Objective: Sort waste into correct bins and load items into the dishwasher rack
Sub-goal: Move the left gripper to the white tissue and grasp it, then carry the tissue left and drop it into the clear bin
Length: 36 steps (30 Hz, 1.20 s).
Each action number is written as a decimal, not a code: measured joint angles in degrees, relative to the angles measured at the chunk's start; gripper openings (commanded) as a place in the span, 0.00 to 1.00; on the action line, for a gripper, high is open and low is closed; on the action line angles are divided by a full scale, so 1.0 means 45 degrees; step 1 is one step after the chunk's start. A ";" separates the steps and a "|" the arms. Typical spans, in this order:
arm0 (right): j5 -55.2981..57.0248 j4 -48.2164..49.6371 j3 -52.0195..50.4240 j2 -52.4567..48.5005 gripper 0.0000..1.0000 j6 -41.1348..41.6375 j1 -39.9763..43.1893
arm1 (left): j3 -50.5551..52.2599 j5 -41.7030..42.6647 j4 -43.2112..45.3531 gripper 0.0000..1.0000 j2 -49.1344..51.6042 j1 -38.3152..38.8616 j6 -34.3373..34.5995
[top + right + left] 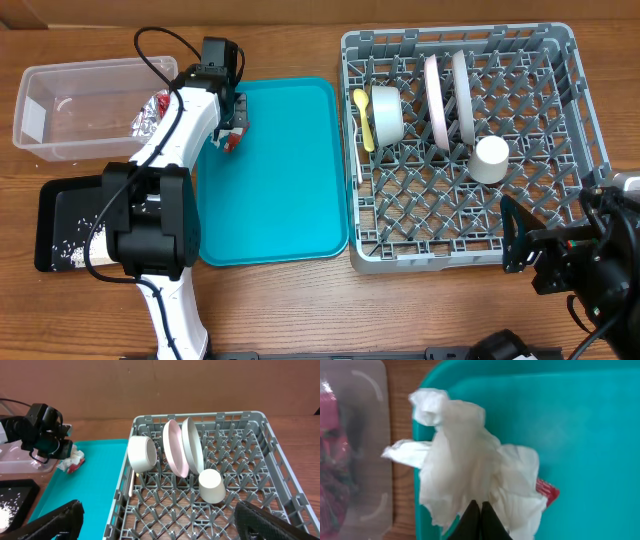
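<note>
My left gripper (pixel 232 128) is shut on the crumpled white napkin (pixel 470 460) at the top-left corner of the teal tray (pixel 280 190); a red scrap (pixel 547 491) shows beside the napkin. The fingertips (pixel 480 512) are pressed together on the paper. The clear tub (pixel 70 105) holds the foil wrapper (pixel 150 112). The black tray (pixel 60 200) holds rice grains (pixel 65 250). The grey rack (pixel 560 200) holds a bowl (pixel 385 112), a yellow spoon (pixel 362 118), two plates (pixel 437 100) and a cup (pixel 489 158). My right gripper (pixel 157 517) is open and empty at the rack's front edge.
The left arm's white body (pixel 165 260) lies over the gap between the black tray and the teal tray. The right arm (pixel 590 265) sits at the rack's near right corner. Wooden table surrounds everything.
</note>
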<state>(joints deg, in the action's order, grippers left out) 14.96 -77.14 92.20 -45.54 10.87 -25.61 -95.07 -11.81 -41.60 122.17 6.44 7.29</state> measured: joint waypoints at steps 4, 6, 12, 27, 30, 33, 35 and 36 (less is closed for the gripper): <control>0.0000 -0.0010 0.0000 0.0000 1.00 0.0000 0.0000 | -0.0015 0.0301 -0.0534 0.04 -0.0005 0.0000 0.0000; 0.0000 -0.0005 0.0000 0.0000 1.00 0.0000 0.0000 | -0.0068 0.0398 -0.0962 0.04 -0.0063 0.0000 0.0005; 0.0005 0.0000 0.0000 0.0000 1.00 0.0000 0.0000 | -0.0306 0.0695 -0.1880 0.04 -0.1559 -0.0005 0.0010; 0.0005 0.0000 0.0000 0.0000 1.00 -0.0005 0.0000 | -0.0981 -0.1273 -0.1681 0.05 -0.4182 -0.2263 0.0117; 0.0000 -0.0010 0.0000 0.0000 1.00 -0.0005 0.0005 | -0.0981 -0.1433 -0.1418 0.37 -0.3395 -0.3279 0.0452; 0.0000 -0.0005 0.0000 0.0000 1.00 0.0005 0.0000 | -0.0976 -0.1175 -0.1389 0.44 -0.2764 -0.4056 0.0787; 0.0000 -0.0005 0.0000 0.0000 1.00 0.0000 0.0000 | -0.0962 -0.0597 -0.1389 0.45 -0.2633 -0.4313 0.0816; 0.0005 -0.0010 0.0000 0.0000 1.00 0.0000 0.0000 | -0.0957 -0.0272 -0.1399 0.45 -0.2633 -0.4347 0.0787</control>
<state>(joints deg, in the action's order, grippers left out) 14.98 -77.19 92.20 -45.54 10.87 -25.61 -99.37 -13.04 -47.90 110.32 -13.13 10.83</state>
